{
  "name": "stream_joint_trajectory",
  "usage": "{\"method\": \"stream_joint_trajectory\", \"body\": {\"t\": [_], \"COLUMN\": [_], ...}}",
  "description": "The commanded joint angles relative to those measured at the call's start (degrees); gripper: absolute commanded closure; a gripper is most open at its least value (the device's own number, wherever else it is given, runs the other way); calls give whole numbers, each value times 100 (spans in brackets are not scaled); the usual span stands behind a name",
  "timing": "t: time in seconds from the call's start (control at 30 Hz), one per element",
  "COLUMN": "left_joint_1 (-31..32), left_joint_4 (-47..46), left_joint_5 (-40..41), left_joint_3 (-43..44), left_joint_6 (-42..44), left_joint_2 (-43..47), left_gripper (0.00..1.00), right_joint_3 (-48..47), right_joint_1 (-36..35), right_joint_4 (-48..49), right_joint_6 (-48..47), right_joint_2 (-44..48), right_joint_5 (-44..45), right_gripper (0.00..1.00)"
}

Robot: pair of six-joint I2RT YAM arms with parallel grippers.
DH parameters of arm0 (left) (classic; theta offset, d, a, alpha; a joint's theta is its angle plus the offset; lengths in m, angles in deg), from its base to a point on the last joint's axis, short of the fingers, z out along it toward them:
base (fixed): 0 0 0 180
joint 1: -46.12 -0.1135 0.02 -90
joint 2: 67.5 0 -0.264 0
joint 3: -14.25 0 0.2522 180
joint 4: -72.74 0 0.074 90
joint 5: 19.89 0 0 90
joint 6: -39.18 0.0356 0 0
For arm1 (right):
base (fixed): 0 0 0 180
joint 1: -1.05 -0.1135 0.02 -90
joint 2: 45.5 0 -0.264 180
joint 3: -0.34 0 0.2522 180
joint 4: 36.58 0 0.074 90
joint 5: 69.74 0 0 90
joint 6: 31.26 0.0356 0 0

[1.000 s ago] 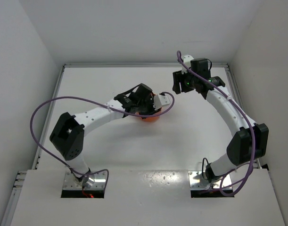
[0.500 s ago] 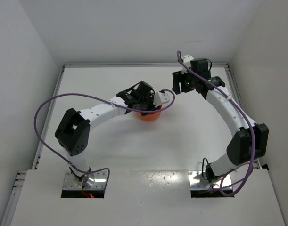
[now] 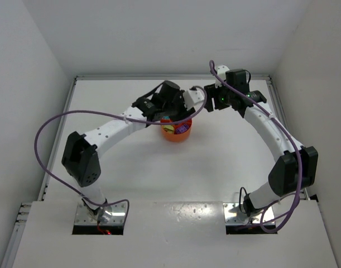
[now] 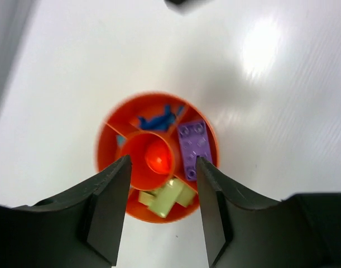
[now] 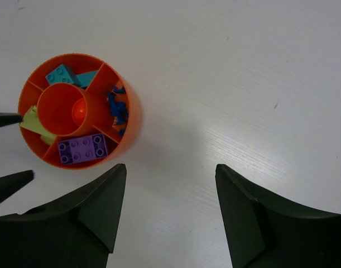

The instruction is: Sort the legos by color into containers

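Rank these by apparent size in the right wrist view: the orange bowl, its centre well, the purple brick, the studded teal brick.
Largest to smallest: orange bowl, centre well, purple brick, studded teal brick. All lie at similar distance, so the order seems reliable.

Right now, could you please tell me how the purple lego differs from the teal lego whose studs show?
The purple lego is longer, showing two rows of four studs; the teal lego is shorter, with fewer studs. The purple lego lies in a section across the centre well from the teal lego's section. Both rest studs up in the orange bowl's outer sections.
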Motion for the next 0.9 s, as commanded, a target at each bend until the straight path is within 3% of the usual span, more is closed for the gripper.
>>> {"method": "stream_joint_trajectory", "body": {"t": [0.0,0.17,0.3,0.33,0.37,0.53,0.6,0.87], "left_joint_1": [-227,-552,-1105,-1446,-1615,-2431,-2591,-3293], "left_joint_4": [22,356,409,409,409,-73,-74,-21], "left_joint_5": [-75,-217,-285,-391,-505,-392,-225,-724], "left_joint_3": [755,284,-963,-1479,-1728,-2994,-3136,-3356], "left_joint_6": [-612,-1150,-1650,-1886,-1967,-2232,-2162,-1995], "left_joint_2": [758,1382,2006,2137,2261,3086,3141,3246], "left_gripper": [45,45,34,9,0,0,0,0], "right_joint_3": [-146,222,521,609,680,1522,1655,1805], "right_joint_1": [26,26,26,26,78,210,211,386], "right_joint_4": [89,142,212,47,45,229,230,159], "right_joint_6": [11,11,-60,-60,-121,-121,-121,-121], "right_joint_2": [125,266,380,380,320,556,556,460], "right_joint_5": [44,-61,-61,8,70,70,132,185], "right_gripper": [34,34,34,34,34,30,17,12]}}
